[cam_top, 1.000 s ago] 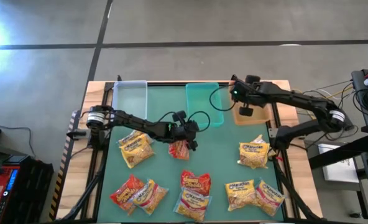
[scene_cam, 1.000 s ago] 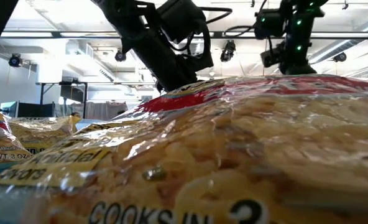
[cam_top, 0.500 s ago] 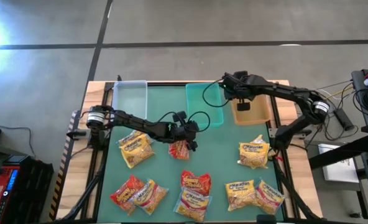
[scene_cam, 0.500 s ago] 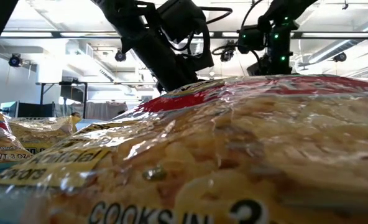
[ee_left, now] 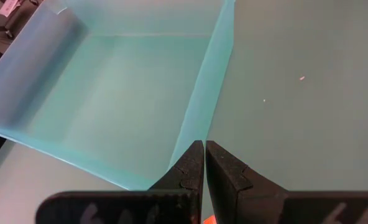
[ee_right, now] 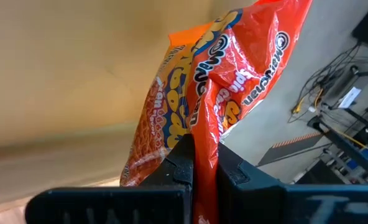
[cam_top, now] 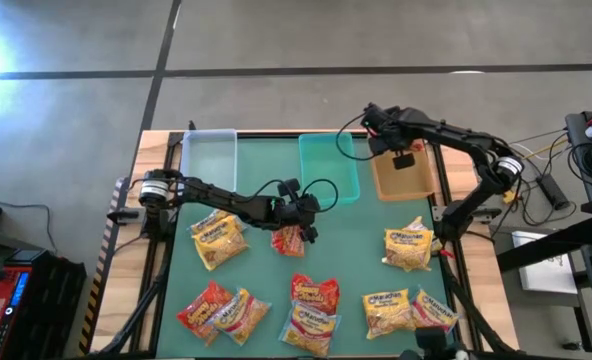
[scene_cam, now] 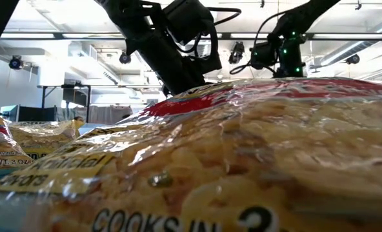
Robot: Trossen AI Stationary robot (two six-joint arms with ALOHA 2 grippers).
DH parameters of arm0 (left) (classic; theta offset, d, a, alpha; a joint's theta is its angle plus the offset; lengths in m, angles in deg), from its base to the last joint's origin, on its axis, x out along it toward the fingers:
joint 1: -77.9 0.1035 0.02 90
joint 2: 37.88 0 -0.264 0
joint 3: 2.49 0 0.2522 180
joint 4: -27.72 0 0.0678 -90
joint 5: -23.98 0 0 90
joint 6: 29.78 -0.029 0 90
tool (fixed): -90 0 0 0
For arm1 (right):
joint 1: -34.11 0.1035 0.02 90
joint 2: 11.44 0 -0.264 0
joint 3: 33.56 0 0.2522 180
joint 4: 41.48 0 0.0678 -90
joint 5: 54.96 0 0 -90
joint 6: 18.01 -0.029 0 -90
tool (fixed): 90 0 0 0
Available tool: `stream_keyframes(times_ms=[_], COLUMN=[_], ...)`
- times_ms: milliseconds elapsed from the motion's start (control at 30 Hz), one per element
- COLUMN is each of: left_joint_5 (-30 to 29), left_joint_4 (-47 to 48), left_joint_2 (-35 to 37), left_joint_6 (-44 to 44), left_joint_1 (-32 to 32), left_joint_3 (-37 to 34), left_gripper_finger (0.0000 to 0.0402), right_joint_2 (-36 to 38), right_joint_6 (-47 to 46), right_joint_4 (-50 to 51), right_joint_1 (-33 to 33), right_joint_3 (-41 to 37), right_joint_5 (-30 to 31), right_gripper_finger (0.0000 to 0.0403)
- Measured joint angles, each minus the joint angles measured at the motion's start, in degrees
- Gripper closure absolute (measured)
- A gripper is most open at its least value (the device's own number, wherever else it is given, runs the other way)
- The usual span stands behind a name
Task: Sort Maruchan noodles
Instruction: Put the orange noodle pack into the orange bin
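The noodle packets (cam_top: 314, 303) lie scattered on the green table (cam_top: 351, 240); each looks light, soft and crinkly, with slippery film, so grip a sealed edge. The right gripper (ee_right: 199, 163) clamps an orange packet (ee_right: 202, 87) by its edge near the tan bin (cam_top: 404, 178). The left gripper (cam_top: 298, 229) is shut and empty above a red packet (cam_top: 288, 240) at mid-table.

Three bins (cam_top: 330, 165) side by side along surface (cam_top: 356, 240) far edge. Noodle packets (cam_top: 314, 300) scattered in front, near edge; one (cam_top: 288, 240) centre, under left gripper (cam_top: 301, 232).
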Motion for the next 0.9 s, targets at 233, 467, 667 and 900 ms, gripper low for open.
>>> stream_keyframes(times_ms=[233,467,667,900], left_joint_5=[0.0,0.0,0.0,0.0], left_joint_4=[-0.04,-0.08,-0.06,-0.04], left_joint_2=[0.0,-0.02,-0.02,-0.04], left_joint_6=[0.0,0.02,0.07,0.04], left_joint_1=[0.09,0.09,0.09,0.09], left_joint_3=[0.0,0.0,0.0,0.0], left_gripper_finger=[0.0402,0.0402,0.0402,0.0402], right_joint_2=[0.96,0.93,-0.1,-2.01], right_joint_6=[-0.58,1.55,9.67,8.58], right_joint_4=[-0.42,-4.23,-6.08,-7.4], right_joint_1=[0.14,0.78,0.13,-1.02], right_joint_3=[0.43,0.85,0.85,0.83], right_joint_5=[-1.92,-10.38,-10.33,-11.19], right_gripper_finger=[0.0391,0.0391,0.0391,0.0385])
